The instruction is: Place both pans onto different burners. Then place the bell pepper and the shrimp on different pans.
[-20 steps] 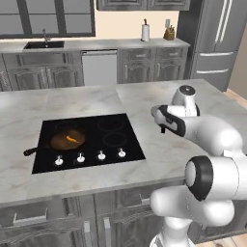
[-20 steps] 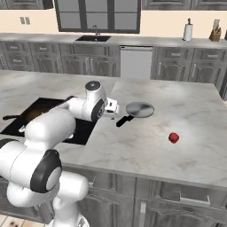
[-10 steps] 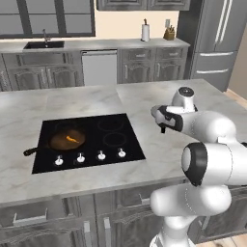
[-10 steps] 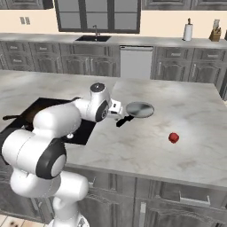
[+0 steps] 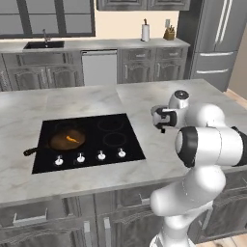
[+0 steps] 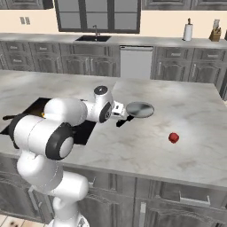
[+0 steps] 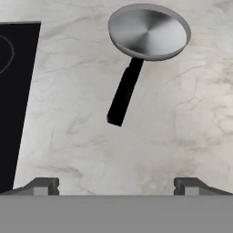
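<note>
Since a second ago the arm has folded closer, its open gripper (image 7: 116, 184) empty above the steel pan (image 7: 149, 32) on the counter (image 6: 186, 133), skillet (image 5: 67, 141) holding shrimp (image 5: 72, 139) on the cooktop (image 5: 111, 140), pepper (image 6: 174, 138) well apart.

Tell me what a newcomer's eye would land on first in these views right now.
Probably the steel pan, lying on the marble counter to the right of the cooktop, its black handle pointing back toward the open gripper. Next, the cast-iron skillet on the cooktop's front-left burner, with the orange shrimp inside. Last, the red bell pepper, alone on the counter further right.
</note>
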Robot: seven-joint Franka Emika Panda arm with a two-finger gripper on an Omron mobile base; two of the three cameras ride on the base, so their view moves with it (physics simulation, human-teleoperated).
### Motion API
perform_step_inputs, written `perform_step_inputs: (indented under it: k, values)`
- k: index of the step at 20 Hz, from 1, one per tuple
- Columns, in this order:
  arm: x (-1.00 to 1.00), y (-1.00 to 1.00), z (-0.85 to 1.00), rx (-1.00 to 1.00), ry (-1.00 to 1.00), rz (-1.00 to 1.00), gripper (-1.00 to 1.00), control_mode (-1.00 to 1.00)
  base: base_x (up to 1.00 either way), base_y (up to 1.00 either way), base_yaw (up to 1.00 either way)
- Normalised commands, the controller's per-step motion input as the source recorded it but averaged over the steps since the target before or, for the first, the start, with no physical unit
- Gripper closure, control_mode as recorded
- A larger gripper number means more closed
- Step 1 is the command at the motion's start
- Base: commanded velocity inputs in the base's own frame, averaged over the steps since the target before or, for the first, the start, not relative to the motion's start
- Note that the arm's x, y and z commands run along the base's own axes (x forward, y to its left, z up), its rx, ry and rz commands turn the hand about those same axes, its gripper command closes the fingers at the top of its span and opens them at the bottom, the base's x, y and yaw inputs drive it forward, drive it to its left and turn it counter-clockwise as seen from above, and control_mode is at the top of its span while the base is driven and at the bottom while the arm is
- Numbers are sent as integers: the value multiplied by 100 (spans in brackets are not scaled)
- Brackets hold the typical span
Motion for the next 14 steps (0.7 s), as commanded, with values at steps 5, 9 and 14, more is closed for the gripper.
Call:
perform_step_inputs:
  k: [5,9,14]
  values:
    - [29,-8,-25,0,0,-4,-100,-100,0,0,0]
    - [36,-9,-27,0,0,-4,-100,-100,0,0,0]
    - [44,-9,-25,0,0,-4,-100,-100,0,0,0]
